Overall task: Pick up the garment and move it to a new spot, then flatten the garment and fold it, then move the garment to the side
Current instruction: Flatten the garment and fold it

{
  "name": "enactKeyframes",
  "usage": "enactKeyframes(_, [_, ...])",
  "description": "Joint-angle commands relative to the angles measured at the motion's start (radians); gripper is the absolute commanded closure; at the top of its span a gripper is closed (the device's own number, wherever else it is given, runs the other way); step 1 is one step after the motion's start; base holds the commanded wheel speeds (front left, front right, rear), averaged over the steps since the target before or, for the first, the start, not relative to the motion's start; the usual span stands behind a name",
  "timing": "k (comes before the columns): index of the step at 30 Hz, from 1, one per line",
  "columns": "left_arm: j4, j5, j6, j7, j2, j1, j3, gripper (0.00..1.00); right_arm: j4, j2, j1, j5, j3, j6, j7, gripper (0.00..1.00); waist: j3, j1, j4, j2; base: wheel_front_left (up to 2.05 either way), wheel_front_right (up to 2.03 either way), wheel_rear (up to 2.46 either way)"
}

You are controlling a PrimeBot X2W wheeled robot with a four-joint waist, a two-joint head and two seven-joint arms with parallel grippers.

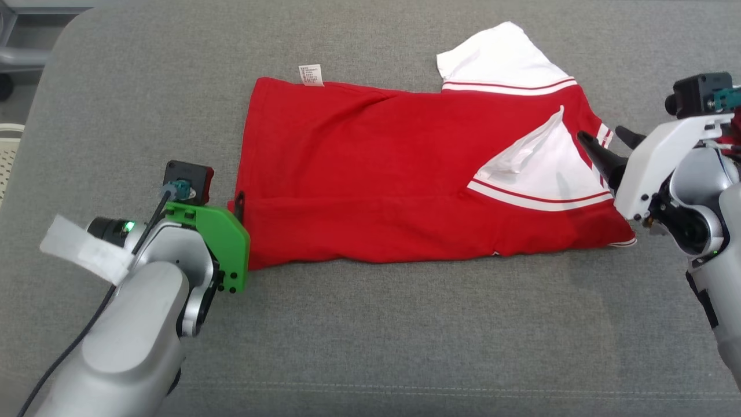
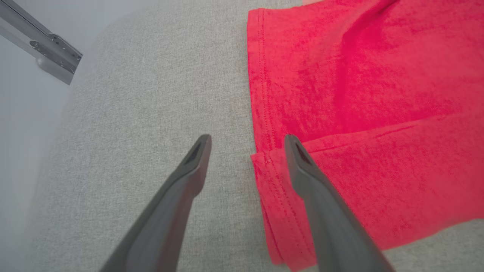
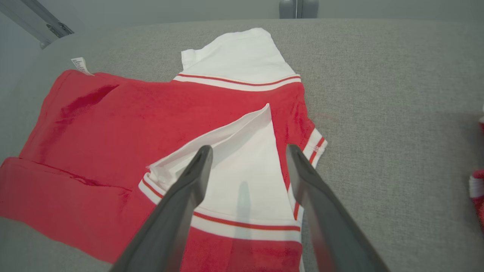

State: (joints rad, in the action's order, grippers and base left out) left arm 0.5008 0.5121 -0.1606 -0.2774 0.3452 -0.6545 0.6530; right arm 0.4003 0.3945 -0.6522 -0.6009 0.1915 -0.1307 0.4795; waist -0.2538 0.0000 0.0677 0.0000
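The red cotton short-sleeved shirt with white sleeves and striped trim (image 1: 370, 174) lies stretched between your two sets of jaws on the grey fabric-covered surface (image 1: 370, 336). Its hem end is at the left jaws and its shoulder end is at the right jaws.

By the look of it, the pickup and the flattening are done and the folding is part-way. The long edge on the jaws' side is turned over onto the body. One white sleeve (image 1: 538, 162) is tucked in on top, just ahead of the right jaws. The other white sleeve (image 1: 498, 58) juts out from the far long edge, unfolded, so you likely have that side to fold. After that come the crosswise fold and the move to the side.

Both sets of jaws stand spread and pinch nothing.

- **Left wrist view:** it gives you what the head view hides behind the green bracket (image 1: 223, 243). The left jaws straddle the doubled hem corner (image 2: 264, 162), with one finger over bare grey surface and the other over red cloth. You also see a metal rail (image 2: 49, 53) off to one side of them.
- **Right wrist view:** the right jaws hang over the tucked sleeve. A scrap of red-and-white cloth (image 3: 477, 189) sits well apart to their outer side, and you cannot tell what it is.
- **Head view:** here you see the shirt's whole outline, with the white care label (image 1: 311, 75) at the hem corner far beyond the left jaws.
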Motion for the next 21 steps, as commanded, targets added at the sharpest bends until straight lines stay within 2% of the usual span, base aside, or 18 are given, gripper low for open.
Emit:
enactKeyframes(1, [-0.016, 0.012, -0.017, 0.020, 0.014, 0.043, -0.008, 0.00, -0.030, 0.006, 0.051, -0.011, -0.020, 0.000, 0.016, 0.00, 0.025, 0.0000, 0.001, 0.0000, 0.00, 0.00, 0.00])
enactKeyframes(6, [-0.078, 0.029, -0.057, 0.045, 0.031, 0.153, -0.018, 0.00, -0.119, 0.005, 0.189, 0.011, -0.096, 0.000, 0.053, 0.00, 0.064, 0.0000, -0.003, 0.0000, 0.00, 0.00, 0.00])
enactKeyframes(12, [-0.132, 0.056, -0.106, 0.061, 0.024, 0.263, -0.024, 0.00, -0.221, -0.052, 0.339, 0.055, -0.188, 0.000, 0.083, 0.00, 0.099, 0.0000, -0.015, 0.0000, 0.00, 0.00, 0.00])
enactKeyframes(17, [-0.129, 0.063, -0.128, 0.074, 0.018, 0.301, -0.023, 0.00, -0.268, -0.103, 0.417, 0.109, -0.237, 0.000, 0.102, 0.00, 0.109, 0.0000, -0.028, 0.0000, 0.00, 0.00, 0.00])
enactKeyframes(21, [-0.112, 0.064, -0.128, 0.076, 0.015, 0.302, -0.020, 0.00, -0.268, -0.134, 0.427, 0.142, -0.262, 0.000, 0.091, 0.00, 0.108, 0.0000, -0.035, 0.0000, 0.00, 0.00, 0.00])
